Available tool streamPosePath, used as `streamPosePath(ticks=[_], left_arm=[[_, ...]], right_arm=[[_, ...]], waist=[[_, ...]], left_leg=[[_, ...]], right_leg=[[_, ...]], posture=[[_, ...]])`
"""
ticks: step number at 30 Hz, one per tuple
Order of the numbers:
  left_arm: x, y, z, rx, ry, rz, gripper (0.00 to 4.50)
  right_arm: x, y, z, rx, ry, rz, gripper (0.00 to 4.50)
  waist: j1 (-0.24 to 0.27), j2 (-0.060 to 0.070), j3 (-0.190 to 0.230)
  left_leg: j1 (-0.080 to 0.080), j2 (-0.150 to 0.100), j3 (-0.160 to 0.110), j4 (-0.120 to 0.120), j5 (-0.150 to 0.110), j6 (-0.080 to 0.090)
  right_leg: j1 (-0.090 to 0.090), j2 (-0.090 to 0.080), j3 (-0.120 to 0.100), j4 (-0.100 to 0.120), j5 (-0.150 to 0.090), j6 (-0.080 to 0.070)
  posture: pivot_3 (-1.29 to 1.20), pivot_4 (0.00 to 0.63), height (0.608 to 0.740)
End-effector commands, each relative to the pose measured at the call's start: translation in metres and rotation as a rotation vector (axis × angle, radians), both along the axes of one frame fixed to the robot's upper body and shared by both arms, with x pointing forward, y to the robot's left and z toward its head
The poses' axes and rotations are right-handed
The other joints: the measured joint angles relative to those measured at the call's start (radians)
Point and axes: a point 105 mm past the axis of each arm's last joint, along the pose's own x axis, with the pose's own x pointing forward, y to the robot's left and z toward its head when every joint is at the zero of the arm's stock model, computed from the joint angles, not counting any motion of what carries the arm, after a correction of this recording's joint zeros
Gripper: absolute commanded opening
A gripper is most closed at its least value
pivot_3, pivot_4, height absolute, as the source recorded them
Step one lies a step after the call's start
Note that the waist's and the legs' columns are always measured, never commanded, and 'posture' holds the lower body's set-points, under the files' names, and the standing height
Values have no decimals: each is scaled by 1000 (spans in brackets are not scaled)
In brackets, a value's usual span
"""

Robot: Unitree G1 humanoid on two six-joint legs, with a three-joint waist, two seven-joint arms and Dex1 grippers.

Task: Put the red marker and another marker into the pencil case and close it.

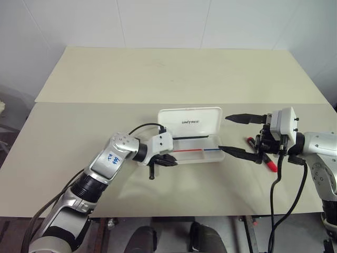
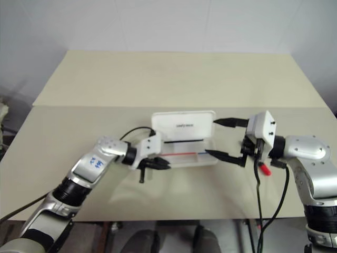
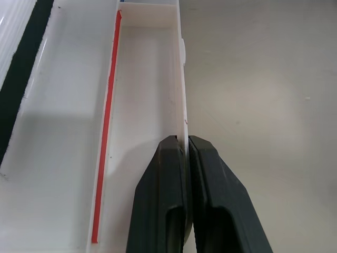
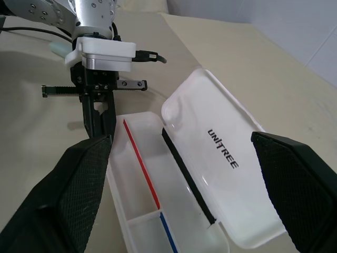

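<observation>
The left gripper (image 1: 171, 161) is pinched shut on the near wall of the case (image 1: 220, 155) — its two black fingers (image 3: 210, 205) clamp the thin white rim at the case's left end. The case lies open mid-table (image 1: 68, 158), tray toward the robot, a red-and-blue stripe (image 1: 196, 150) running along its floor, and the lid (image 1: 190, 122) stands tilted back behind it with its dark lettering showing. At the case's right end the right gripper (image 1: 229, 134) is spread wide and empty, one finger by the lid, the other by the tray's corner. The red marker (image 1: 267, 162) lies on the table just right of the case, beneath the right wrist, partly hidden.
</observation>
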Motion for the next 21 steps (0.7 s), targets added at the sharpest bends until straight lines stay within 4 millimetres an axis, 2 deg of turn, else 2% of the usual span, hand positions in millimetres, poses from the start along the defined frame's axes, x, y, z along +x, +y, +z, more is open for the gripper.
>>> streamPosePath(ticks=[1, 9, 12, 16, 20, 21], left_arm=[[-20, -18, 1, -27, 35, -94, 53], [-20, -10, -9, 17, 67, -33, 53], [-17, -8, -10, 15, 70, -6, 827], [-14, -9, -9, 3, 61, 7, 2229], [-14, -19, 14, -168, 88, -16, 3568], [-14, -19, 19, -204, 93, -24, 3568]], right_arm=[[-5, -2, 12, 6, -54, -4, 4500], [-5, -1, 10, 12, -50, -3, 4500], [-5, 0, 9, 15, -49, 0, 4500], [-4, 2, 10, 18, -50, 2, 4500], [-2, 5, 9, 21, -49, 8, 4500], [-1, 5, 9, 22, -49, 9, 4500]], waist=[[0, 0, 0], [-2, 0, 0], [-3, 0, 0], [-3, 0, 0], [-3, 0, 0], [-3, 0, 0]], left_leg=[[0, 0, 0, 0, 0, 0], [0, 0, 0, 1, 0, 0], [0, 0, 0, 1, 0, 0], [1, 1, 1, 1, 0, 0], [1, 0, 1, 1, 0, 0], [1, 1, 1, 2, 0, 0]], right_leg=[[0, 0, 0, 0, 0, 0], [0, 0, 0, 0, 0, 0], [0, 0, 0, 0, 0, 0], [0, 0, 0, 0, 0, 0], [1, 0, 1, 0, 0, 0], [1, 0, 1, 0, 0, 0]], posture=[[0, 150, 740], [0, 150, 740], [0, 150, 740], [0, 150, 740], [0, 150, 740], [0, 150, 740]])
